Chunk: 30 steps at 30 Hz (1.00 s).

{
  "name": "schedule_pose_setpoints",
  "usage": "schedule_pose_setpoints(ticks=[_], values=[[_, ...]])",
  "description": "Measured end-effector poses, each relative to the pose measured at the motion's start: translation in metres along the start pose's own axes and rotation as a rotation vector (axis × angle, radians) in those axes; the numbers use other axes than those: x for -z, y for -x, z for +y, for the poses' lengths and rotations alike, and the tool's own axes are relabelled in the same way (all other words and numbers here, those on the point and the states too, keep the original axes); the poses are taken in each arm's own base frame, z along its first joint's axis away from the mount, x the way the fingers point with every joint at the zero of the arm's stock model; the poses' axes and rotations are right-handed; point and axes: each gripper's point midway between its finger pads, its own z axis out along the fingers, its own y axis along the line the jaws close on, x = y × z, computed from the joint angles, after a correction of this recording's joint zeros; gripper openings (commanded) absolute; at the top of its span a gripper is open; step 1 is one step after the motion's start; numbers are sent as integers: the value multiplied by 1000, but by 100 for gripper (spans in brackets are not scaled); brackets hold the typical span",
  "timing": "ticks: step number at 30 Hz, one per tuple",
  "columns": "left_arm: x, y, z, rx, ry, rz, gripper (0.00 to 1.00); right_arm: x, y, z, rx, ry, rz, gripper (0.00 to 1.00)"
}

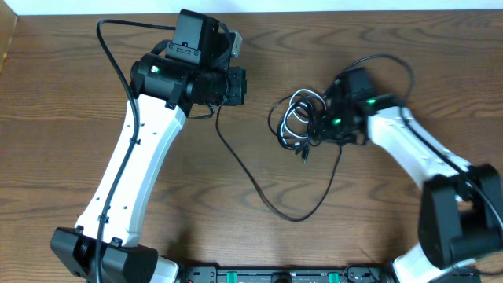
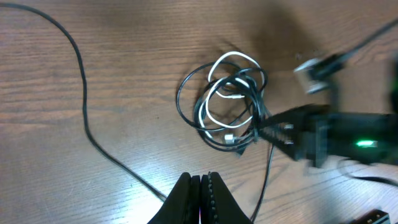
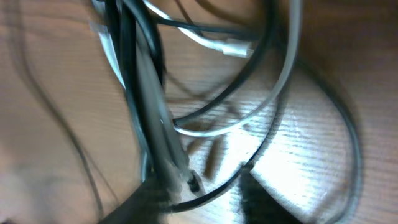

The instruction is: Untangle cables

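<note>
Since the right end effector (image 2: 261, 127) gapes partly at the mid-frame cables (image 2: 214, 87), pinch one strand; the left end effector (image 2: 200, 190) is closed.

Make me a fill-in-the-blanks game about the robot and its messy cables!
One cable in the tangle is ___; the others are black.
The left gripper is ___.
Everything lies on a ___ table.
Missing words: white, shut, wooden.
</note>
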Motion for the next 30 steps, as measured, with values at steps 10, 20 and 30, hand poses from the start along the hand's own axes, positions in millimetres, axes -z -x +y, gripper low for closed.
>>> schedule_pose_setpoints(ticks=[10,20,30], values=[[-6,-2,-25,-85,-36,-6,7,101,37,-18,-60,73,-233,59],[-53,-27,-57,-138,-96,129,33,99,32,-47,-113,-49,-219,61],[-126,-49,-95,-220,-156,217,46,112,37,-82,-197,-111,-249,61]])
